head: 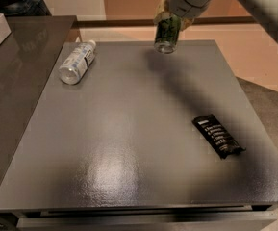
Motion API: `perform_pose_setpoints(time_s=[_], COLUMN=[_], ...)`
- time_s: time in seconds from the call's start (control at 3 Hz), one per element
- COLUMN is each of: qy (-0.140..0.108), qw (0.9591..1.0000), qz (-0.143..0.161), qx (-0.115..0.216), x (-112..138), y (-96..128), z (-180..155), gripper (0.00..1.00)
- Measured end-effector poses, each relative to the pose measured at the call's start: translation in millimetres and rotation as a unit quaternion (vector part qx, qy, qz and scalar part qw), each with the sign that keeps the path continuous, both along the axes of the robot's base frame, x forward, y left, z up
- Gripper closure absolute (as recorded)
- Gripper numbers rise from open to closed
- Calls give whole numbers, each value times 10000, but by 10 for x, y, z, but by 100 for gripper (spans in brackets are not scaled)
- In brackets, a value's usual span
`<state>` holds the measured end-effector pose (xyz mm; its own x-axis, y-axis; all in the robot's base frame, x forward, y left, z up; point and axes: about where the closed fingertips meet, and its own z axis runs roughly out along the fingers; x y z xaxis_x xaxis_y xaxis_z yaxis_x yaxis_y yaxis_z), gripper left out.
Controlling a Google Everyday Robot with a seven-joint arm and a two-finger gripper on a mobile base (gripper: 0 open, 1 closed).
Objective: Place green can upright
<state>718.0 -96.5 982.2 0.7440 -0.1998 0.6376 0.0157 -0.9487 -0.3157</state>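
Over worktop (129,143) far edge, right of centre: end effector (171,18) clamped on upper half of green can (167,36). Can near-vertical, silver end down, held well clear of the surface. Prob thin-wall alu, light, slick, dents easy → min squeeze, grip mid-body across dia, not the rims. Narrow base, tips easily. Bottle (77,61) lying far-left on worktop, black packet (219,136) near its right edge.

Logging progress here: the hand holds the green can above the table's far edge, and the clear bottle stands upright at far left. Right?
Not quite. In the camera view the clear bottle lies on its side at far left; the hand does hold the green can above the table's far edge.
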Motion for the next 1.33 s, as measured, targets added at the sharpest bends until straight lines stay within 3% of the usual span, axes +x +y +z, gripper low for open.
perform_pose_setpoints(time_s=[0.33,0.67,1.0,1.33], qy=[-321,-681,-1122,-1526], qw=[9973,9895,9766,9609], qz=[657,1268,1828,2310], qx=[22,89,127,33], x=[-51,-139,-234,-338], y=[24,64,130,222], z=[30,30,6,-44], gripper=[100,100,100,100])
